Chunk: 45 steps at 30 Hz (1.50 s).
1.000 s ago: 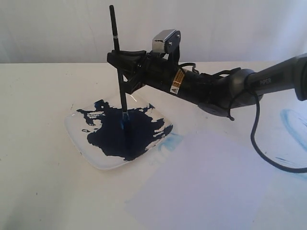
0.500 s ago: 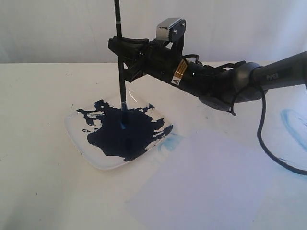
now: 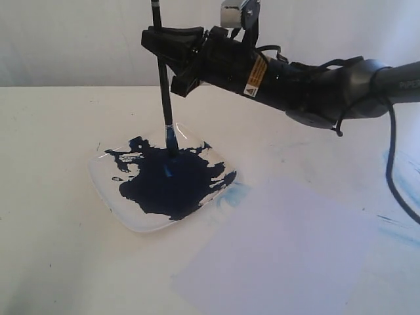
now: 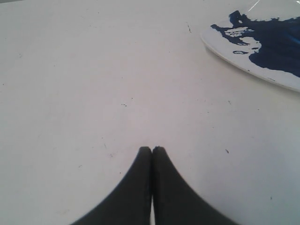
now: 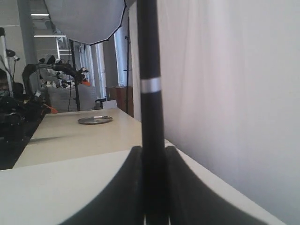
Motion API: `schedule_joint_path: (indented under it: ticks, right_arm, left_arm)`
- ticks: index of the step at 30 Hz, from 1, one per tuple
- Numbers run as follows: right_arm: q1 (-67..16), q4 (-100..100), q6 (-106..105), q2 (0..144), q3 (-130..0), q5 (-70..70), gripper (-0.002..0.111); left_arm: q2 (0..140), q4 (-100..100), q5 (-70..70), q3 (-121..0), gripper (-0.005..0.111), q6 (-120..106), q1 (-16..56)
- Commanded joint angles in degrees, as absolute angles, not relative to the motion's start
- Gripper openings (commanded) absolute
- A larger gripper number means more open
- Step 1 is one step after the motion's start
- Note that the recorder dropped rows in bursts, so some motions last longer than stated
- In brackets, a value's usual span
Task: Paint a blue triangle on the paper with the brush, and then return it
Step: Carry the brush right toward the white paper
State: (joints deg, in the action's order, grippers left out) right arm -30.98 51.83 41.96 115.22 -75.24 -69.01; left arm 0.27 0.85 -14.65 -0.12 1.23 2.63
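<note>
Cream table, clear dish of navy paint, pale paper just beside it, faint blue smear far right

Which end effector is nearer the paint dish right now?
Right. The right end effector is above the dish, holding the brush upright over the paint. The left end effector is shut over bare table, apart from the dish.

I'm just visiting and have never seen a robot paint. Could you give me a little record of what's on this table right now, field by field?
Right gripper: shut on long black-handled paintbrush, held upright
Brush tip: blue-stained, at dark navy paint puddle in clear square plastic dish; contact unclear
Left gripper: shut, empty, above cream table
Paper: pale square sheet lying flat beside dish, no triangle visible
</note>
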Motion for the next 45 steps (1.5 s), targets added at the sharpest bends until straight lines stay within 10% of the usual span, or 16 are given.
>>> schedule_joint_path:
  ticks: [1, 22, 45]
  right_arm:
    - [-30.15, 53.85, 43.52, 108.78, -72.93, -69.96, 0.0]
    - [-9.35, 56.38, 54.29, 59.12, -33.22, -55.05, 0.0]
    - [-9.35, 47.07, 67.03, 57.91, -32.61, -37.28, 0.0]
  left_arm:
    - [0.0, 0.55, -14.57, 0.0, 0.0, 1.26, 2.92]
    - [0.0, 0.94, -12.16, 0.0, 0.0, -12.83, 2.93]
    - [0.0, -11.98, 21.26, 0.0, 0.0, 0.0, 2.93]
